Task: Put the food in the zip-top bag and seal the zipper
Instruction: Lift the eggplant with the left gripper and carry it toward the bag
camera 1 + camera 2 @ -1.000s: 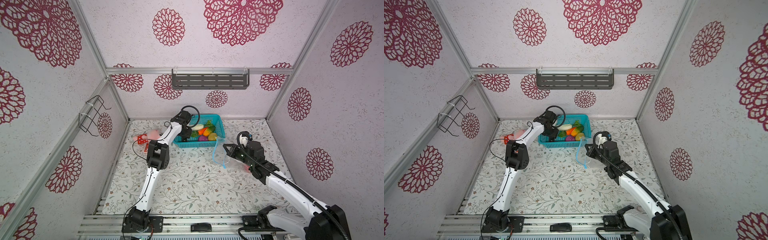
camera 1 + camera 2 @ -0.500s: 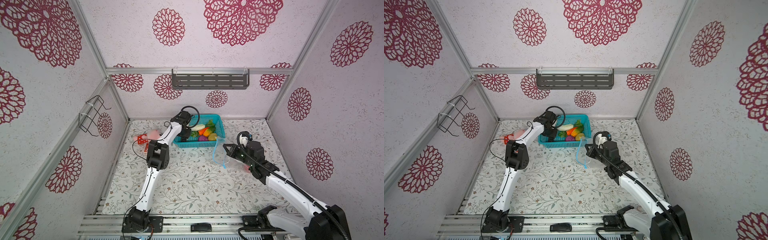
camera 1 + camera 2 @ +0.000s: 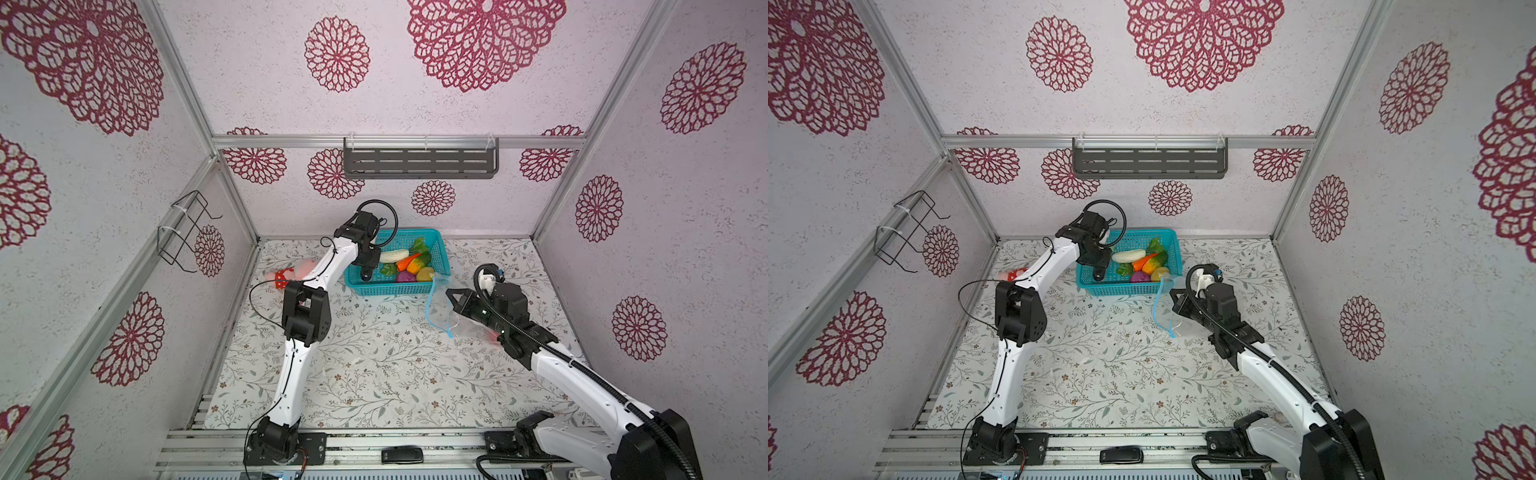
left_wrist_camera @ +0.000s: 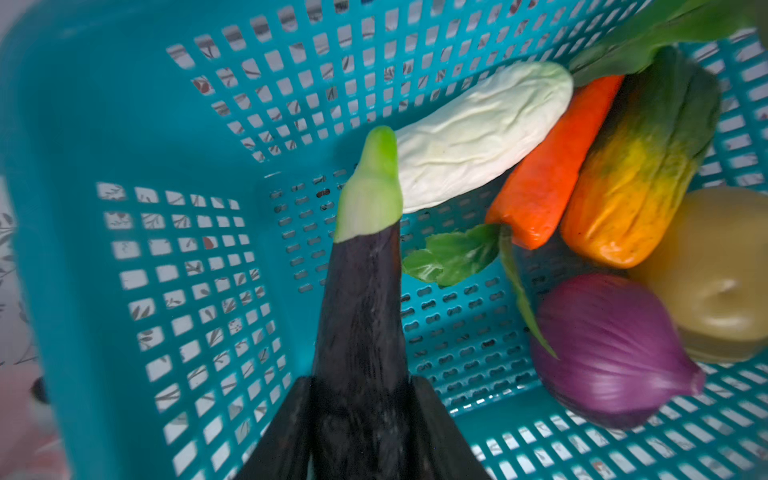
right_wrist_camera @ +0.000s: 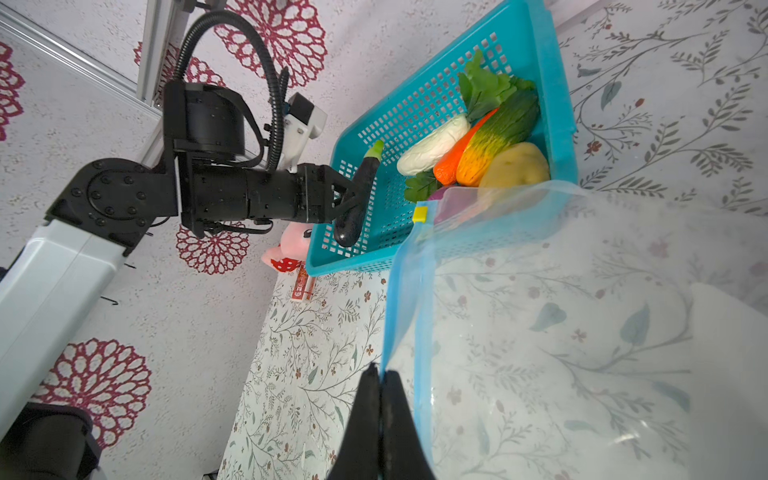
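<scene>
Floral tabletop (image 3: 374,365) unchanged; at its far edge, in the basket (image 3: 390,289), the left gripper (image 4: 361,388) has narrowed onto the eggplant (image 4: 361,299). The right gripper (image 5: 380,374) stays pinched shut on the bag (image 5: 561,332) edge, beside the basket's right corner.

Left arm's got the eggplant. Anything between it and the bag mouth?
Yes: the wall of the basket, plus the onion and potato piled on the bag side. The eggplant sits in the left gripper inside the basket; the zipper, pinched by the right gripper, hangs outside that corner.

Bright, even light; the left wrist view's edges look perhaps motion-blurred.
</scene>
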Robot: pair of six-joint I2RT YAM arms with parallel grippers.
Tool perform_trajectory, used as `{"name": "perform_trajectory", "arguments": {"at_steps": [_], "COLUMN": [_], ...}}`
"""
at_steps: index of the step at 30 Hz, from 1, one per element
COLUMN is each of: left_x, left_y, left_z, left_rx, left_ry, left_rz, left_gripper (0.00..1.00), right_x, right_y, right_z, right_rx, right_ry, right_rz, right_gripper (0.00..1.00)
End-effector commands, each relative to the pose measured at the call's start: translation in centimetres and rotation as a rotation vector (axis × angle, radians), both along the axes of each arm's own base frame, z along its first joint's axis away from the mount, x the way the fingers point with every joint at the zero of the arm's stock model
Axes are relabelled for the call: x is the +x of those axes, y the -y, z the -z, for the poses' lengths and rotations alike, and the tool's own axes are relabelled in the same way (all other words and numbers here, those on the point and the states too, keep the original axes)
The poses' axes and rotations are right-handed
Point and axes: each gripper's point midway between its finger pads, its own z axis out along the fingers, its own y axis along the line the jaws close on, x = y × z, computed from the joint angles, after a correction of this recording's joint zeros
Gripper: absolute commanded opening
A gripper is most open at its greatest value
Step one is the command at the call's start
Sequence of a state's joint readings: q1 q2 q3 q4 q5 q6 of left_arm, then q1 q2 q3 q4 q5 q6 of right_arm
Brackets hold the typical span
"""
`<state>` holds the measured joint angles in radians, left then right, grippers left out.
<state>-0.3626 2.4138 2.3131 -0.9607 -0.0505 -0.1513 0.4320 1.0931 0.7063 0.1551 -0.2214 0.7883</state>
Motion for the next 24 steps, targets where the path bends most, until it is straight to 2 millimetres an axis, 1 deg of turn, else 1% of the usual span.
{"name": "perform_trajectory", "arguments": {"at_steps": [1, 5, 9, 13, 15, 19, 21, 24], "left_x": [-0.2, -0.6, -1.1, -1.7, -2.1, -3.6, -4.7, -6.8], "left_y": [0.7, 1.1, 1.9, 2.8, 3.5, 5.2, 6.2, 7.6], "left_z": [-2.7, -3.4, -4.1, -5.4, -6.4, -8.4, -9.1, -9.6], "left_rx": [-0.039, -0.054, -0.083, -0.113, -0.134, -0.166, -0.182, -0.203], "left_ry": [0.050, 0.055, 0.058, 0.072, 0.086, 0.094, 0.088, 0.068], "left_rz": [0.009, 0.011, 0.017, 0.018, 0.022, 0.065, 0.090, 0.128], "left_gripper": [0.37, 0.37, 0.37, 0.36, 0.36, 0.36, 0.36, 0.35], "right_x": [0.1, 0.1, 0.1, 0.2, 0.2, 0.1, 0.1, 0.1], "right_y": [-0.1, -0.1, -0.1, -0.2, -0.3, -0.2, -0.1, -0.1], "right_z": [-1.1, -1.3, -1.2, -1.4, -1.5, -1.6, -1.7, -1.7], "right_rx": [0.031, 0.033, 0.036, 0.039, 0.038, 0.033, 0.029, 0.023], "right_ry": [0.038, 0.043, 0.042, 0.045, 0.047, 0.049, 0.051, 0.053], "right_rz": [0.003, 0.004, 0.001, -0.002, -0.004, -0.005, -0.002, 0.000], "right_gripper": [0.00, 0.00, 0.00, 0.00, 0.00, 0.00, 0.00, 0.00]}}
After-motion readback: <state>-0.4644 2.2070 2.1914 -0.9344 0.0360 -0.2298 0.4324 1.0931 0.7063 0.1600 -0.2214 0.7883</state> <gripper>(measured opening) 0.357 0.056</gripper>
